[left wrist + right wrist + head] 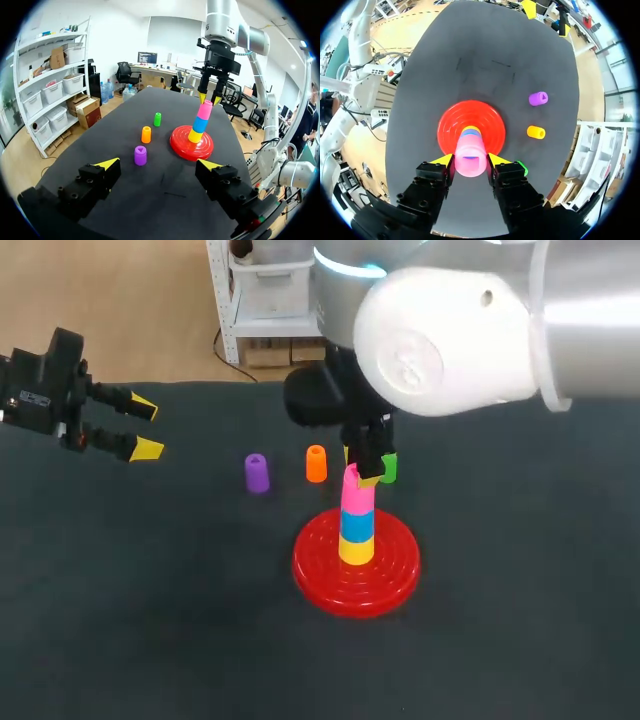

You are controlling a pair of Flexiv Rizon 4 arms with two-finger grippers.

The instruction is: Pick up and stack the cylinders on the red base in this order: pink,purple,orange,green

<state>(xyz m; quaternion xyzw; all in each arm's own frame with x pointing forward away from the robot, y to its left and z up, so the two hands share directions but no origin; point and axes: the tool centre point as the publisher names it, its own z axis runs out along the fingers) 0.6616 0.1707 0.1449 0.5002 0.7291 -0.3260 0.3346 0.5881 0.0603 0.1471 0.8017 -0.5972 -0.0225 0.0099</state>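
Right pincer (470,160) clamped on pink (354,496), which sits tilted atop blue (356,525) and yellow (356,549) on base (325,585). Risk: if let go crooked, pink may slip off or topple the stack. Left pincer (146,428) apart, well away. Purple (256,472), orange (316,463), green (389,468) on surface (150,620).

Nothing legible: no txt, nos or signs can be read; a small white label (30,398) on the left gripper (146,428) housing is too small to make out
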